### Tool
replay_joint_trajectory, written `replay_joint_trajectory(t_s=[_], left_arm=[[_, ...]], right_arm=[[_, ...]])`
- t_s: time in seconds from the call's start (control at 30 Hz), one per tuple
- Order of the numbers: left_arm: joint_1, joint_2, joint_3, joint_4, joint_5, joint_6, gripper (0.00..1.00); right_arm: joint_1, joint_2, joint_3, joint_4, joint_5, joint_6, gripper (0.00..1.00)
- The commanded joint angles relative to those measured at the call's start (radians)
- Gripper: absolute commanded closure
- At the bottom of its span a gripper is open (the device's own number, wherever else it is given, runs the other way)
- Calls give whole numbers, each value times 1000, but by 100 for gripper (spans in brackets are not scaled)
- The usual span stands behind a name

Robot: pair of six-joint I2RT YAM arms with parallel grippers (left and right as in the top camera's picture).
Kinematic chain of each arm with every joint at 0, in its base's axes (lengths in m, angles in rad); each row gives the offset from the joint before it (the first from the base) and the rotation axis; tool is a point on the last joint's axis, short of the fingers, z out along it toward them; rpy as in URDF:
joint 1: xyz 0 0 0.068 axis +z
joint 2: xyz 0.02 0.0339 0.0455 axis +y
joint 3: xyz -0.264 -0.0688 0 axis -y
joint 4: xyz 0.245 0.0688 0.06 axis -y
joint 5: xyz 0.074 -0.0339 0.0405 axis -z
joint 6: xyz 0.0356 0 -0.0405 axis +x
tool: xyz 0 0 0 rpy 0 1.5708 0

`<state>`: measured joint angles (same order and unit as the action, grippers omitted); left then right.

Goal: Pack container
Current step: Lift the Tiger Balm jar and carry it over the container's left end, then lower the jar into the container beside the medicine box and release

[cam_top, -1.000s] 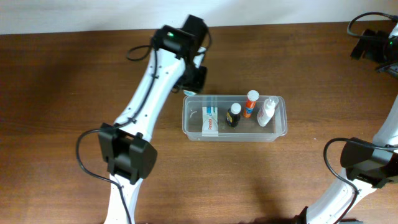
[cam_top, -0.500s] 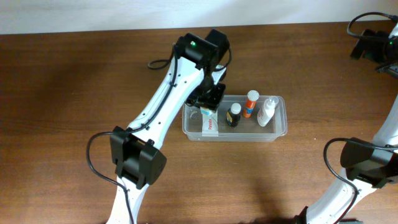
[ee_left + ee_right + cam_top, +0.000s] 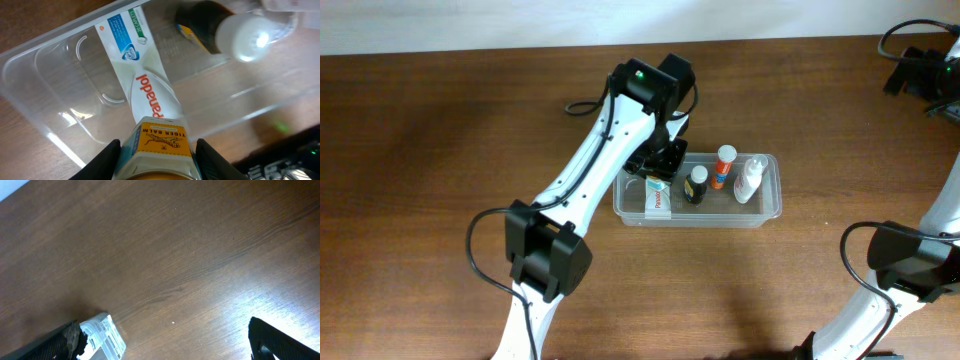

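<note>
Table (image 3: 440,150): brown wood.
Container (image 3: 772,196): clear tub, right of ctr on table, long side running left-right.
L gripper (image 3: 157,156): over tub's left end, jaws clamped on Tiger Balm box (image 3: 161,140).
R gripper (image 3: 170,345): far right corner, jaws wide, nothing betw.
In tub, left to right: Panadol pack (image 3: 660,196) lying flat; dark bottle (image 3: 696,186); orange bottle (image 3: 723,166); white bottle (image 3: 750,180).

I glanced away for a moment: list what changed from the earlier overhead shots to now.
The left gripper, clamped on a Tiger Balm box, swung right from behind the container to above its left end, over the Panadol box. The container, Panadol box, dark bottle, orange bottle and white bottle stayed put, as did the right arm.
</note>
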<state>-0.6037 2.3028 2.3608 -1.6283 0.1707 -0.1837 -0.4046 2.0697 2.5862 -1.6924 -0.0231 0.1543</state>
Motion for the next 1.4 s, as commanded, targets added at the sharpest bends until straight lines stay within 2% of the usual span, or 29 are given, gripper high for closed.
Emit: replay_joint_trajectory(t_s=[0.0, 0.7, 0.8, 1.13, 1.23, 1.37], left_arm=[[-2, 53, -6, 4, -14, -10, 68], [-2, 108, -8, -6, -36, -26, 67], [-2, 108, -8, -7, -36, -26, 60], [-2, 108, -8, -4, -35, -26, 59], [-3, 108, -8, -4, -34, -26, 52], [-3, 108, -8, -4, -24, -26, 51]], right_arm=[[-2, -3, -1, -6, 6, 5, 2], [-2, -3, -1, -6, 6, 5, 2], [-2, -3, -1, -6, 6, 5, 2], [-2, -3, -1, -6, 6, 5, 2], [-2, -3, -1, -6, 6, 5, 2], [-2, -3, -1, -6, 6, 5, 2]])
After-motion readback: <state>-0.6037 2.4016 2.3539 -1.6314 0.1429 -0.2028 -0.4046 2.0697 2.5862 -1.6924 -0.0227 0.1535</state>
